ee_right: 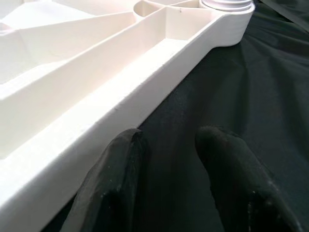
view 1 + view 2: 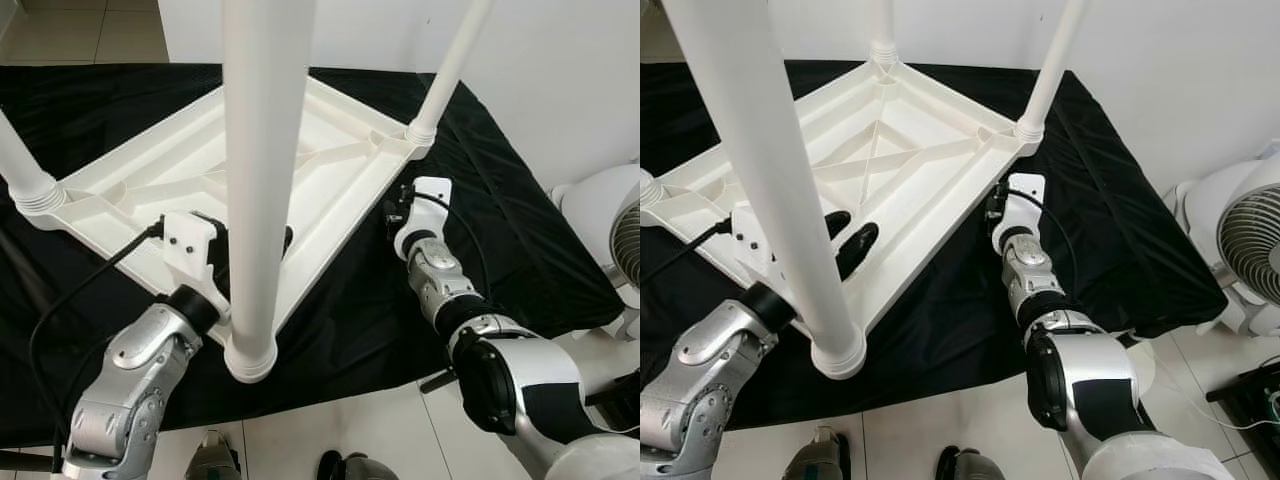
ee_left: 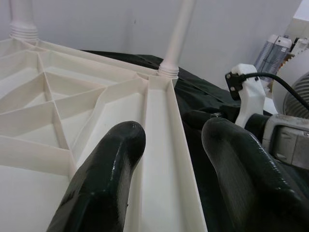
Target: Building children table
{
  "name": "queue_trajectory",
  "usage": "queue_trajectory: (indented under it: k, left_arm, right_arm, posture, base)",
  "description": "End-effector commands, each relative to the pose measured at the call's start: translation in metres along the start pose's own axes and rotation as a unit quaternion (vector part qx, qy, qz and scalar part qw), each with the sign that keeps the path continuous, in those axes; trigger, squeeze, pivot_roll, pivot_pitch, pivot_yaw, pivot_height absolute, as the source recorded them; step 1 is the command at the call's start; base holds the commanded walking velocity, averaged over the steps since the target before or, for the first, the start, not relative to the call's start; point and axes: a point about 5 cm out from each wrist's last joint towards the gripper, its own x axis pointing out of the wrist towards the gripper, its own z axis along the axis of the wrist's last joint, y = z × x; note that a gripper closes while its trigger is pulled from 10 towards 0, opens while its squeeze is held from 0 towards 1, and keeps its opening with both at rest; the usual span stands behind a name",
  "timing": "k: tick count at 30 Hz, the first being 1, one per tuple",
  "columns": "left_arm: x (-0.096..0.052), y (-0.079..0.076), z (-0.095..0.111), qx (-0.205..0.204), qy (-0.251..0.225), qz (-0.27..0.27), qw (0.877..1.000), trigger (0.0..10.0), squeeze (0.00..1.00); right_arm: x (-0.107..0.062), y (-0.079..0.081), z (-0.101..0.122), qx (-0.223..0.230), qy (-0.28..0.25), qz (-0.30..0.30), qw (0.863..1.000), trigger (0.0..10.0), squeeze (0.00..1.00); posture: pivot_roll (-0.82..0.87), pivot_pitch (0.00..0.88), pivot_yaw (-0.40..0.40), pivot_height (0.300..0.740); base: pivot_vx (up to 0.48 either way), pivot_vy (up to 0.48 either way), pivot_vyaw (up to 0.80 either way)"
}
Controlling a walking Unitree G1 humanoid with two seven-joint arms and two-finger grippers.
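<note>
Table [image 2: 330,160]: white plastic, upside down on black cloth [image 2: 500,230], four legs up.
L gripper [image 3: 178,159]: fingers apart, over table's ribbed underside by near leg [image 2: 262,180].
R gripper [image 1: 169,159]: fingers apart, on cloth beside table edge.
Fan [image 2: 1250,240]: far right.

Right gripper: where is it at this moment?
The right gripper is low over the black cloth, beside the right-hand edge of the upturned white table, fingers open, short of the corner leg.

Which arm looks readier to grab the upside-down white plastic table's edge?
Probably the left gripper: its open jaws straddle the white plastic table's rim. The right gripper sits beside the edge, over black cloth.
</note>
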Motion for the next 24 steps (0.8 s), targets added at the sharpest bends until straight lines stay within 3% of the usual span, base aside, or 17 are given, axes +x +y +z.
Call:
queue_trajectory:
  k: [1, 12, 17, 22, 24]
  left_arm:
    - [0.004, -0.013, -0.001, -0.006, 0.007, -0.025, 1.0, 10.0, 0.0]
    - [0.016, -0.031, 0.008, -0.007, -0.007, -0.055, 0.998, 10.0, 0.0]
    - [0.024, -0.043, 0.013, -0.011, -0.014, -0.07, 0.997, 10.0, 0.0]
    - [0.027, -0.045, 0.014, -0.009, -0.016, -0.068, 0.998, 10.0, 0.0]
    - [0.029, -0.046, 0.017, -0.012, -0.023, -0.062, 0.998, 10.0, 0.0]
  right_arm:
    - [0.0, 0.001, -0.002, 0.006, 0.012, 0.004, 1.0, 10.0, 0.0]
    - [0.004, 0.007, 0.007, 0.006, 0.012, 0.035, 0.999, 10.0, 0.0]
    - [0.006, 0.03, 0.013, 0.021, 0.008, 0.109, 0.994, 10.0, 0.0]
    - [0.006, 0.041, 0.018, 0.021, -0.003, 0.14, 0.99, 10.0, 0.0]
    - [0.006, 0.054, 0.024, 0.025, -0.013, 0.176, 0.984, 10.0, 0.0]
  posture:
    - [0.24, 0.21, -0.105, 0.74]
    - [0.24, 0.259, -0.148, 0.74]
    - [0.26, 0.275, -0.167, 0.74]
    - [0.28, 0.277, -0.173, 0.74]
    - [0.29, 0.274, -0.176, 0.74]
  base:
    - [0.0, 0.0, 0.0]
    - [0.0, 0.0, 0.0]
    - [0.0, 0.0, 0.0]
    - [0.0, 0.0, 0.0]
    - [0.0, 0.0, 0.0]
